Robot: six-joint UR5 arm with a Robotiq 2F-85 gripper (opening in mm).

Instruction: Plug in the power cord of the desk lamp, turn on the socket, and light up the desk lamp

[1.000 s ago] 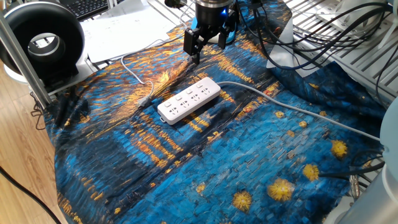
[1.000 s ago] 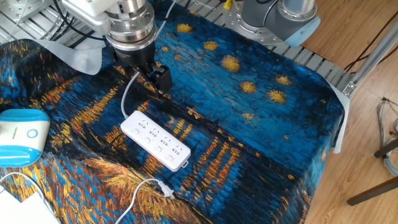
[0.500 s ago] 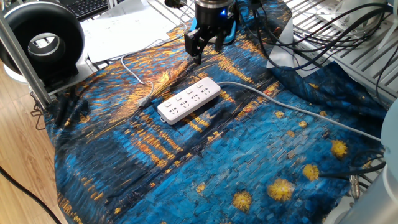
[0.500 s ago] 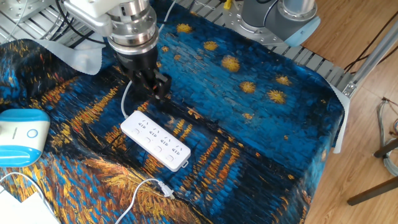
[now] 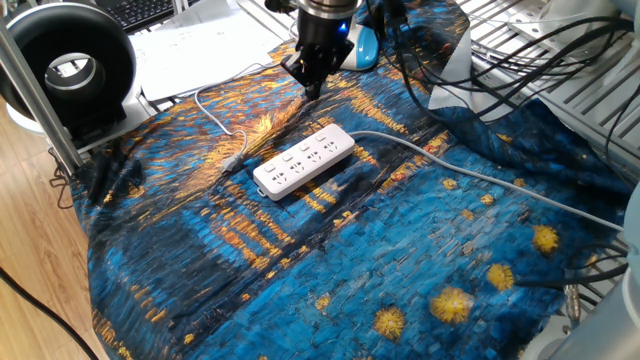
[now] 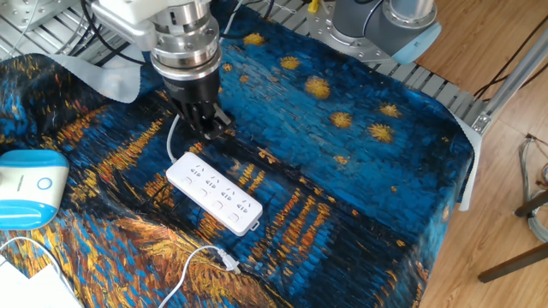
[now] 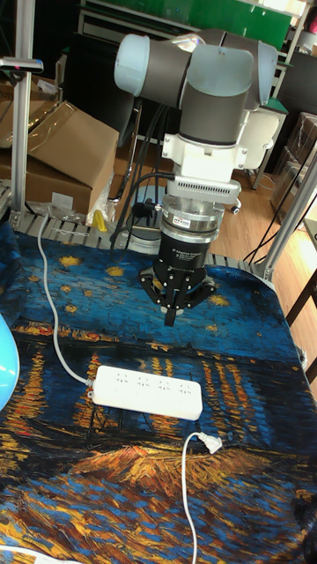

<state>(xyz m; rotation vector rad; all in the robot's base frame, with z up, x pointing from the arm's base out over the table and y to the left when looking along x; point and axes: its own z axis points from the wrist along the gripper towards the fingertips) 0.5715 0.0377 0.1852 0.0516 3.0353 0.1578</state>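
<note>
The socket [image 5: 303,160] [image 6: 214,194] [image 7: 147,392], a white strip with several outlets, lies flat on the blue-and-orange cloth. The power cord [image 5: 215,115] runs thin and white across the cloth. Its small plug [image 5: 232,163] [image 6: 228,260] [image 7: 210,442] lies loose beside the strip, in no outlet. My gripper [image 5: 312,88] [image 6: 206,128] [image 7: 173,318] hangs above the cloth just behind the strip, pointing down, fingers together and holding nothing. The desk lamp's light-blue base [image 5: 361,47] [image 6: 26,184] stands at the cloth's edge; its stem is out of view.
A thicker grey-white cable [image 5: 460,170] [image 7: 46,291] leaves the strip's far end. A black ring-shaped device [image 5: 65,65] stands at the left corner beside papers [image 5: 190,45]. Black cables [image 5: 480,60] hang at the back right. The arm's base [image 6: 385,21] sits at the table edge.
The fingers have closed from wide open to together. The gripper has shifted slightly along the cloth behind the strip. The strip and plug have not moved.
</note>
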